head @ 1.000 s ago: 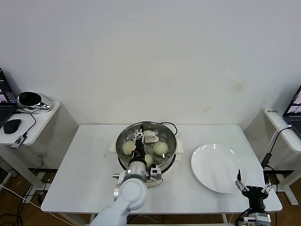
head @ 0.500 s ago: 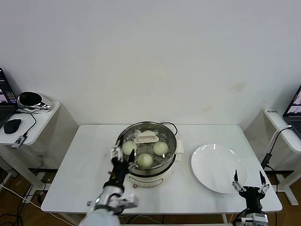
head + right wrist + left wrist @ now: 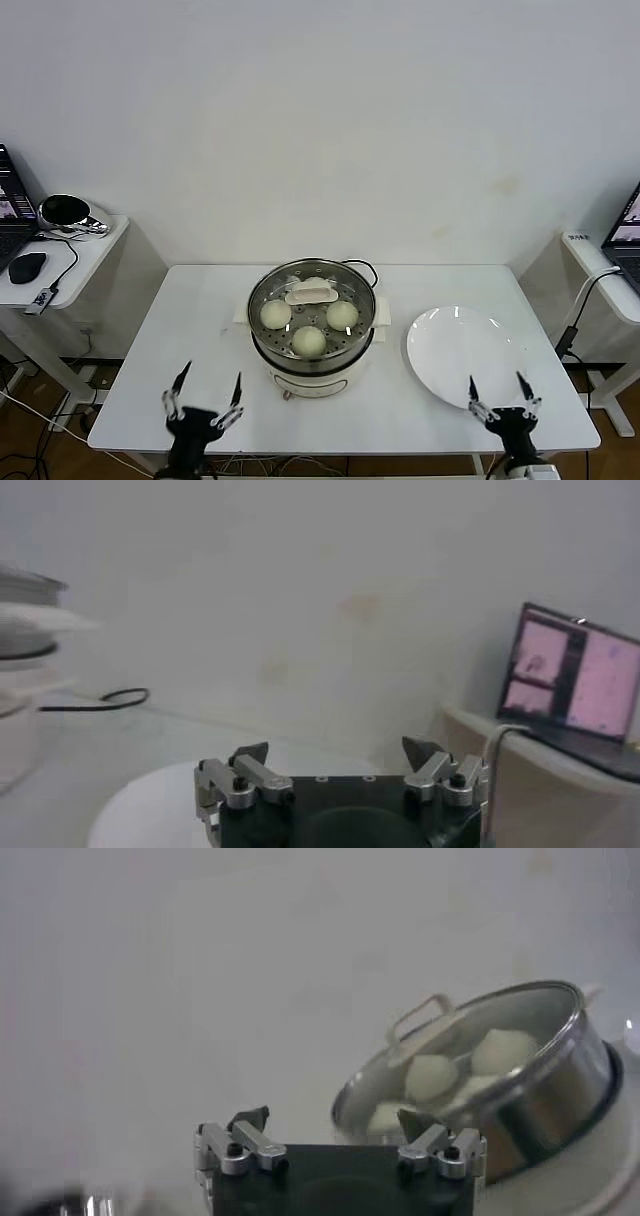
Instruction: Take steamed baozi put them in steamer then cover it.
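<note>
On table (image 3: 180,330) centre, covered steamer (image 3: 312,345), left side bare

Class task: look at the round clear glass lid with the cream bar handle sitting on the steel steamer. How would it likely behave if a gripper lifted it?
The round clear glass lid is probably rigid, breakable if dropped. Its raised cream bar handle gives the surest hold; smooth glass would likely slip.

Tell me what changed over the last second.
The left gripper let go of the cover, left it on the steamer, and drew back to the table's near edge, jaws open. The right gripper shifted slightly, staying open by the plate. Steamer, baozi and plate stayed put.
</note>
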